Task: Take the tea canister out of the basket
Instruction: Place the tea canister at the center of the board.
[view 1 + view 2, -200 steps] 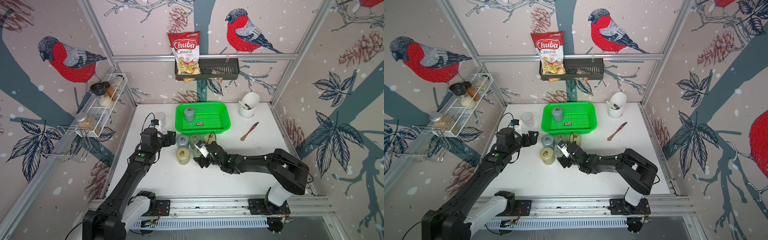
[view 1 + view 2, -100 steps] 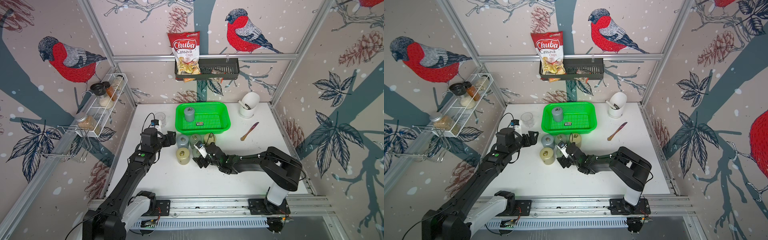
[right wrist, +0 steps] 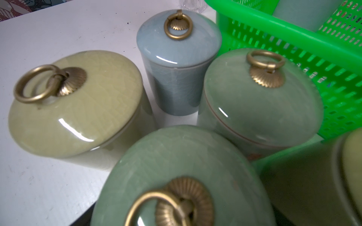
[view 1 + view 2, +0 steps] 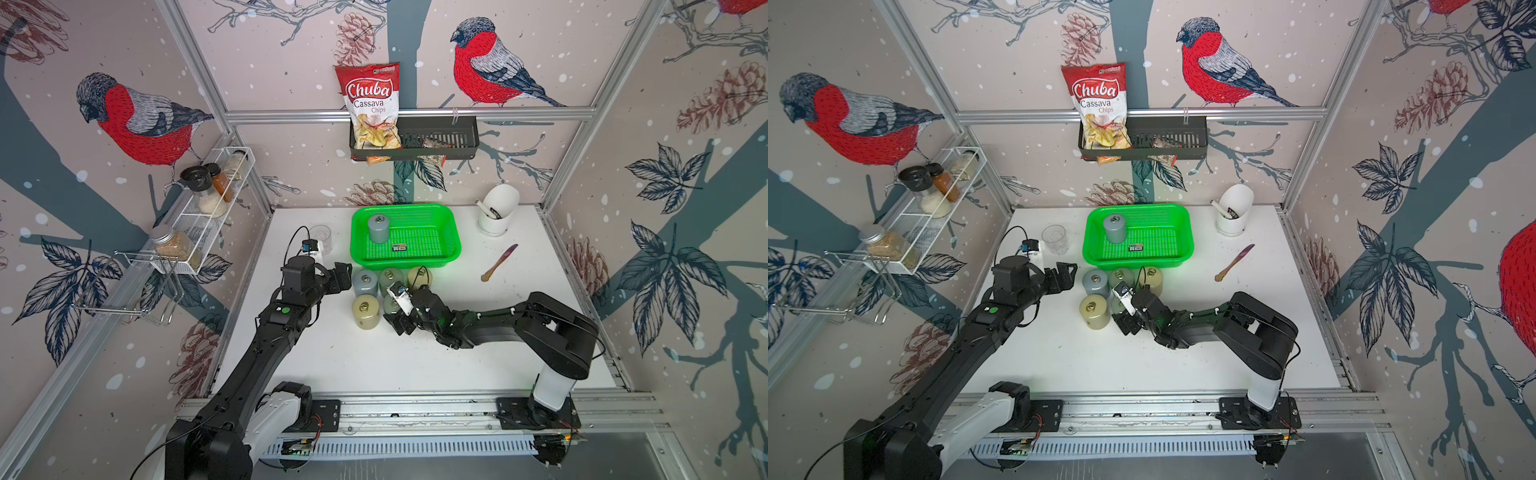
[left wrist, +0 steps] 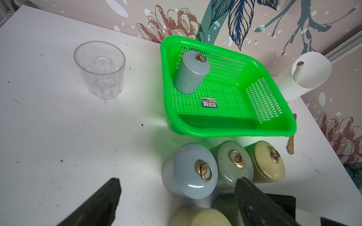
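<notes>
A grey tea canister (image 4: pixel 378 228) sits in the green basket (image 4: pixel 405 264), not yet removed; five canisters (image 4: pixel 365 318) stand outside. The left gripper (image 4: pixel 347 277) gapes empty; the right gripper (image 4: pixel 398 321) is unclear.

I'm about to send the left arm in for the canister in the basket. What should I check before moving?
1. Canister stands upright in a corner of the basket: ok.
2. Left pincer is open and empty: ok.
3. Nothing covers the canister's top: ok.
4. Glass stands apart from the basket: ok.
5. Right pincer has let go of the green canister on the table: cannot tell.
</notes>
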`<state>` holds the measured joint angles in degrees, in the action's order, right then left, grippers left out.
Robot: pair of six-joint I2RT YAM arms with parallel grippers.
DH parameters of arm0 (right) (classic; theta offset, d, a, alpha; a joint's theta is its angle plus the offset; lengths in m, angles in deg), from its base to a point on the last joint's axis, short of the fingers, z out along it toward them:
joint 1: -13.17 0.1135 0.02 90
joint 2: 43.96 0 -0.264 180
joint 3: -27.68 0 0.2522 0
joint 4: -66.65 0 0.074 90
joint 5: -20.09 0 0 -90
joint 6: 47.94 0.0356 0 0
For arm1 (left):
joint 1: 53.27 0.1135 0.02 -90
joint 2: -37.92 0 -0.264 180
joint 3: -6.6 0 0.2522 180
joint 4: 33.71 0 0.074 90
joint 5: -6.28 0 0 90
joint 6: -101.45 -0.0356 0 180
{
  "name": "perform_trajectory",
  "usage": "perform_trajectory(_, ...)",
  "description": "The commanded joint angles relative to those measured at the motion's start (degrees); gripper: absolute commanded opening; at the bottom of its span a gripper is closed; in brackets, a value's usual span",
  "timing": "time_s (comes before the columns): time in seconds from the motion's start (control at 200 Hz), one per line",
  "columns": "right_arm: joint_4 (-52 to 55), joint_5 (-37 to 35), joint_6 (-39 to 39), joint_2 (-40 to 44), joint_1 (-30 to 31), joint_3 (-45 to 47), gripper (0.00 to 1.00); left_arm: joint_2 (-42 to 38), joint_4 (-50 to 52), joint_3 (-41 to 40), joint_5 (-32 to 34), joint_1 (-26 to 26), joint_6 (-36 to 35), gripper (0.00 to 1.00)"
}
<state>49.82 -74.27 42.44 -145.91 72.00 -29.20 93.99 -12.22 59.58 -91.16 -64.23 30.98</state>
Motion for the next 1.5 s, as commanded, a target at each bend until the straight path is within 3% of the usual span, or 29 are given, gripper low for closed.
perform_trajectory(0.0,-4.9,-0.5,1.0,0.0,0.1,0.0,0.64,0.0,-2.3,-0.1,0.1,0.0,-0.4,0.95)
perform_trajectory(0.695,-4.9,0.8,1.0,-0.8,0.0,0.3,0.94,0.2,-2.3,0.2,0.1,-0.1,-0.5,0.95)
perform_trajectory(0.991,-5.3,0.7,1.0,-0.7,0.0,0.7,1.0,0.4,-2.3,0.3,0.1,0.0,-0.5,0.95)
perform_trajectory(1.496,-3.5,-0.7,0.5,2.5,0.3,3.0,1.0,0.1,-2.2,0.1,0.1,0.0,-0.4,0.95)
